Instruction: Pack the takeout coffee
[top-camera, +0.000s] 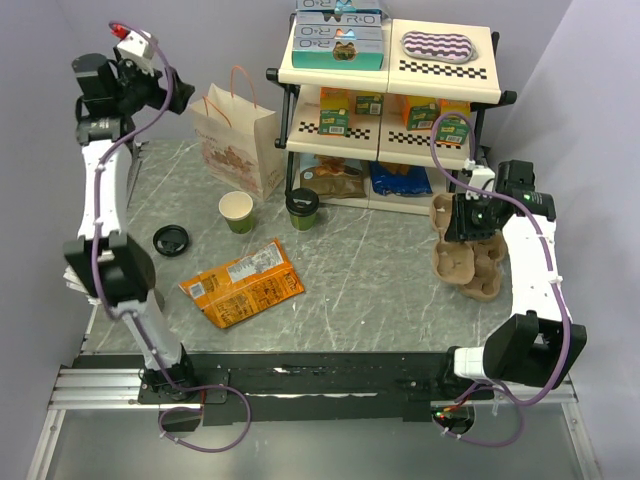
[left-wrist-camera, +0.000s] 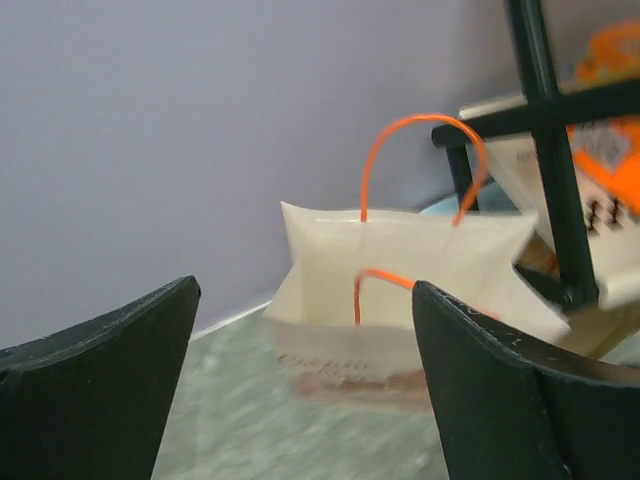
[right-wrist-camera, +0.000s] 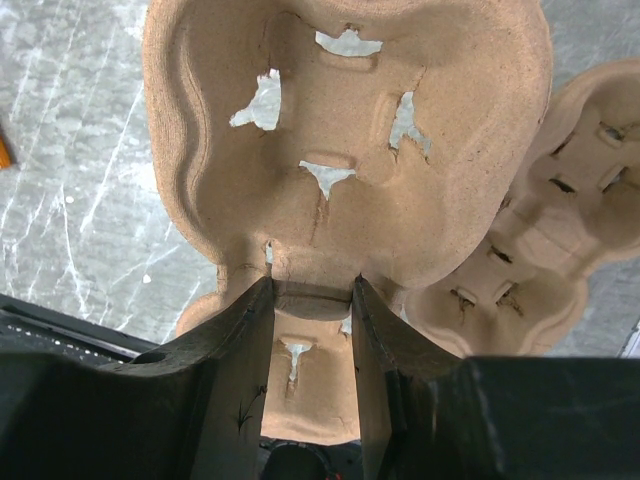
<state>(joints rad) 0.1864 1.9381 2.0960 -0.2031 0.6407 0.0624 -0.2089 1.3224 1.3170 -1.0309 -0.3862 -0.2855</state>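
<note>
The takeout coffee (top-camera: 302, 208), a dark green cup with a black lid, stands upright on the table (top-camera: 380, 300) just in front of the shelf's (top-camera: 390, 95) lowest tier, clear of both arms; a lidless cup (top-camera: 237, 211) stands near it on the left, a loose black lid (top-camera: 171, 240) lies further left, and an orange snack packet (top-camera: 242, 283) lies flat nearer the arm bases; the paper bag (top-camera: 235, 140) stands upright beside the shelf's left end, its mouth open and its orange handles up; the left gripper (left-wrist-camera: 305, 290) is raised at the far left corner, aimed at the bag but apart from it, its fingers (left-wrist-camera: 110, 370) spread wide with nothing between them; the right gripper (right-wrist-camera: 313, 290) is up above the right side of the table, its fingers (right-wrist-camera: 240, 340) pinched narrowly on the middle bridge of a brown cup carrier (right-wrist-camera: 350, 150); a second carrier (right-wrist-camera: 545, 260) lies just beside the held one, partly under it.
</note>
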